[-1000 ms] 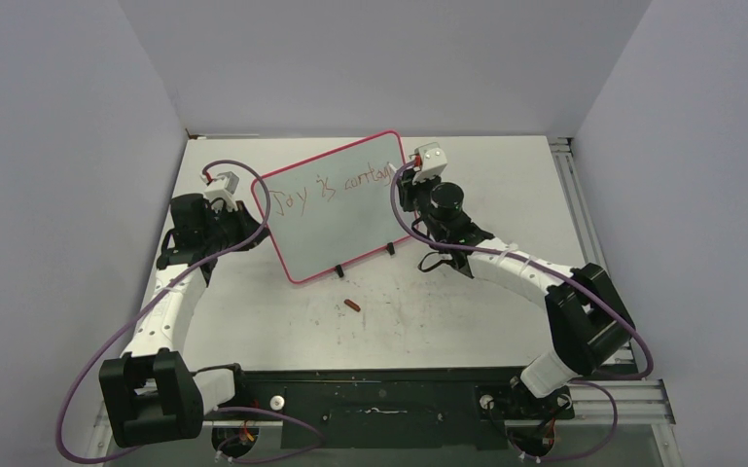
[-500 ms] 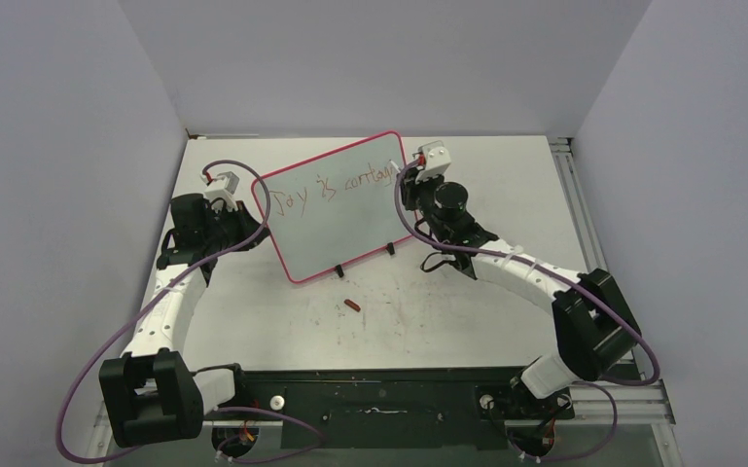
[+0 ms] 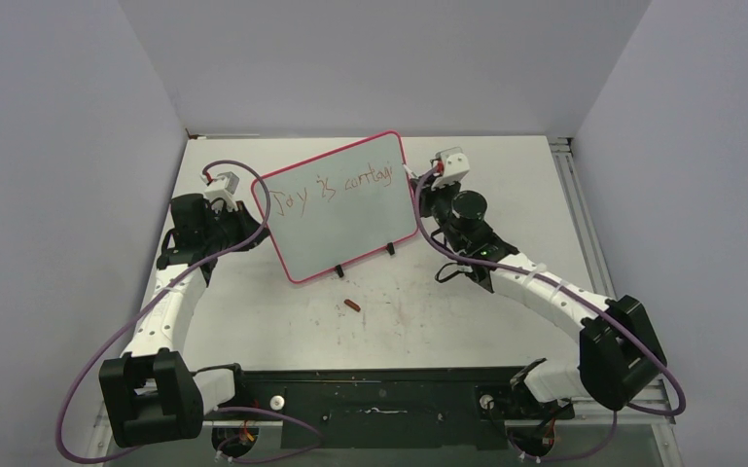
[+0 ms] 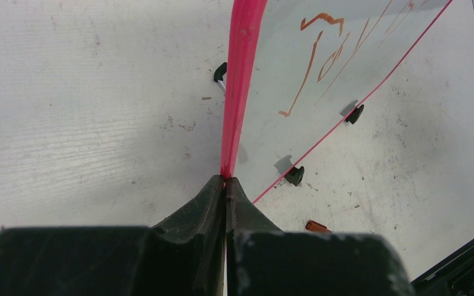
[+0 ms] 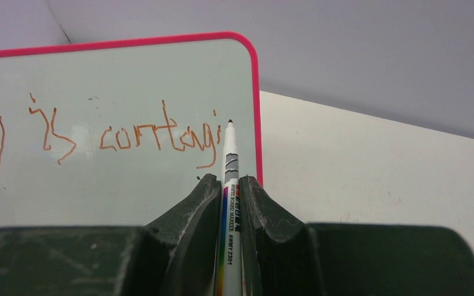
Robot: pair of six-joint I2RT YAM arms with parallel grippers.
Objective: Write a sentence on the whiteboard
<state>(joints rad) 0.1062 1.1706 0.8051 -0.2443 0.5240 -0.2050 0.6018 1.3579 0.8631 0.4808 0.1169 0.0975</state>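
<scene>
Since a second ago my right hand (image 5: pixel 229 180) has shifted a little right at the board's right edge, and the sentence (image 3: pixel 338 187) has gained letters: it now reads about "Joy is contagi". That hand is clamped on the marker (image 5: pixel 230 154), whose tip is near the last "i"; whether it touches the surface I cannot tell. My left hand (image 4: pixel 225 183) is pinched shut on the board's left frame, steadying it on its feet (image 4: pixel 294 175) mid-desk (image 3: pixel 418 321). My worry is room: the "i" sits just beside the pink frame, so the remaining letters could run onto it or off the edge. Pressing at that far end could also swing the board about the left grip.
</scene>
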